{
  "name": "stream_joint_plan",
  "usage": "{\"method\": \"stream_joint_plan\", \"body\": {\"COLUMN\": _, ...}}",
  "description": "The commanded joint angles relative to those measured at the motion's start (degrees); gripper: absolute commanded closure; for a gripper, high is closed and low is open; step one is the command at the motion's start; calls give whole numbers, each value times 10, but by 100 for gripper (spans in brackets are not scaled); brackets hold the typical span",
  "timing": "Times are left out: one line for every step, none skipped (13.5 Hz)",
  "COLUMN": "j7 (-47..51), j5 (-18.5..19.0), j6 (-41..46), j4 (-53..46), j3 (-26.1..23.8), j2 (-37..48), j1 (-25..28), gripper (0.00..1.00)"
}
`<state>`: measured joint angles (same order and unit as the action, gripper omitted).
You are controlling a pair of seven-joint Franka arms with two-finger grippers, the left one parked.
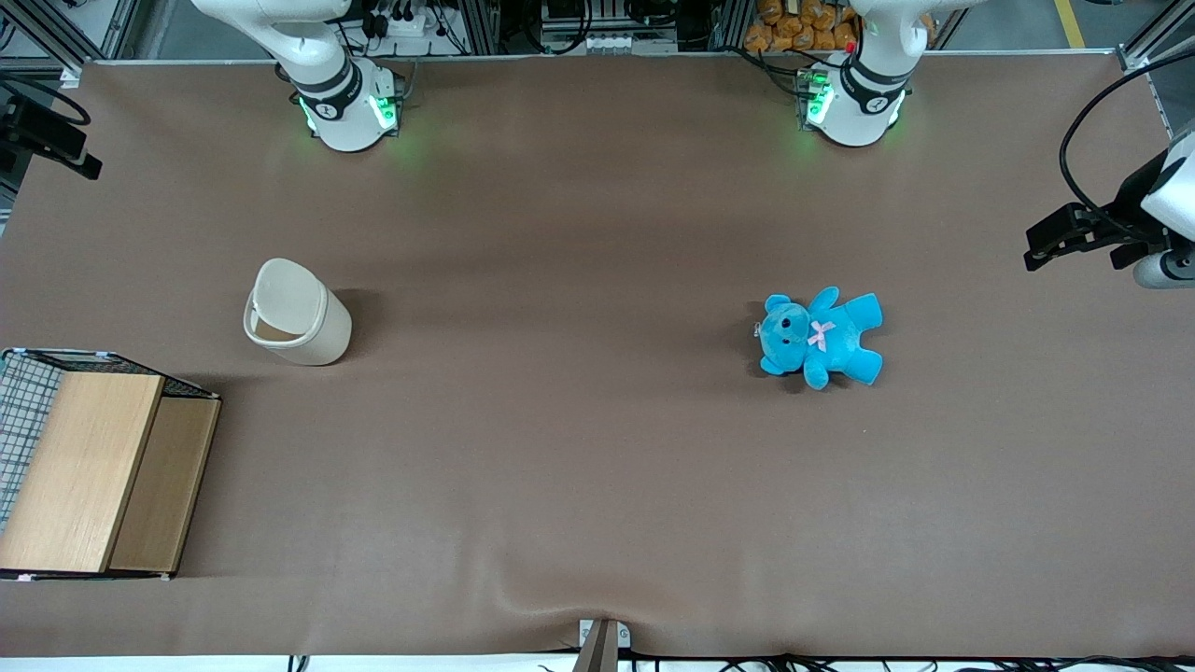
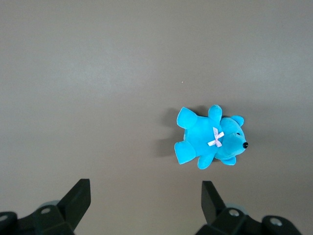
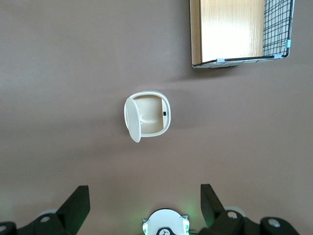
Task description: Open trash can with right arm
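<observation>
A brown table (image 1: 597,485) fills the scene, with racks and cables along its edge by the arm bases. The bin (image 1: 297,324) stands on it toward the working arm's end, nearer the front camera than the right arm (image 1: 322,65) base. Its lid (image 1: 289,292) is swung up on its hinge and stands nearly upright, leaving the mouth uncovered; from the wrist camera the cream inside (image 3: 149,116) shows plainly.

The gripper (image 3: 142,208) hangs high above the bin, well apart from it, looking straight down on it. Its fingers (image 3: 76,203) are spread wide and hold nothing.

A wooden box (image 1: 89,467) with wire mesh lies near the bin, closer to the front camera and at the table's edge. A blue teddy (image 1: 820,338) lies well apart from the bin, toward the parked arm's end.
</observation>
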<state>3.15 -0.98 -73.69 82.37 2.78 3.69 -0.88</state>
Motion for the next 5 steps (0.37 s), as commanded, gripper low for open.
{"method": "stream_joint_plan", "body": {"j7": 11, "j5": 1, "j6": -1, "j4": -3, "j3": -2, "j2": 4, "j1": -1, "gripper": 0}}
{"method": "stream_joint_plan", "body": {"j7": 11, "j5": 0, "j6": -1, "j4": -2, "j3": -1, "j2": 4, "j1": 0, "gripper": 0}}
{"method": "stream_joint_plan", "body": {"j7": 11, "j5": 0, "j6": -1, "j4": -3, "j3": -1, "j2": 4, "j1": -1, "gripper": 0}}
{"method": "stream_joint_plan", "body": {"j7": 11, "j5": -1, "j6": -1, "j4": -3, "j3": -1, "j2": 4, "j1": -1, "gripper": 0}}
{"method": "stream_joint_plan", "body": {"j7": 10, "j5": -1, "j6": 0, "j4": -2, "j3": -1, "j2": 4, "j1": -1, "gripper": 0}}
